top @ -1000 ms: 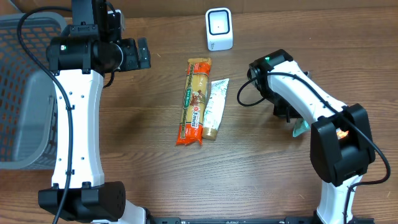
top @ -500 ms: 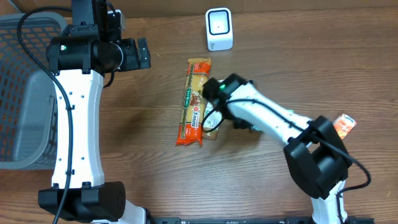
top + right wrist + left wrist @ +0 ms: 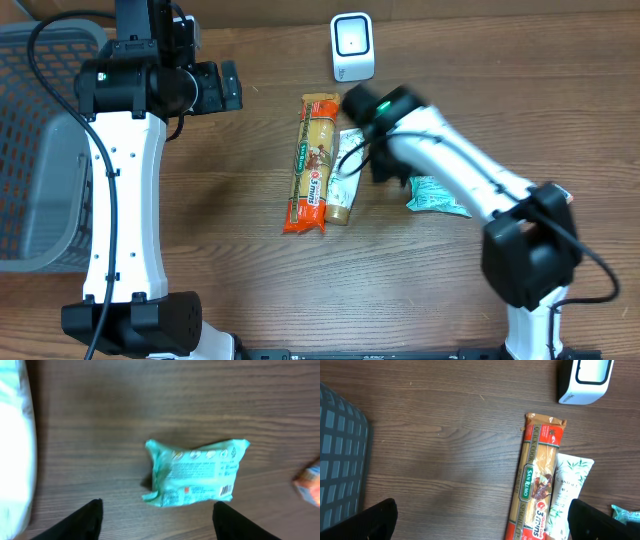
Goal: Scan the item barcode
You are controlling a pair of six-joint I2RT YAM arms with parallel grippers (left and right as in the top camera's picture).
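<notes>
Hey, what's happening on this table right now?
Two robot arms are set to scan grocery barcodes. The right gripper hovers with open jaws above a teal packet lying on the table, not gripping it. A spaghetti pack and a white tube lie nearby, the white scanner beyond them. The left gripper hangs open near a grey basket.

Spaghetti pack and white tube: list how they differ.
The San Remo spaghetti pack is longer, orange-red with a green label. The white tube is shorter, with a leaf print and a tan cap. The pack's end reaches nearer the scanner than the tube's does. Both lie flat, side by side, on the wooden table.
</notes>
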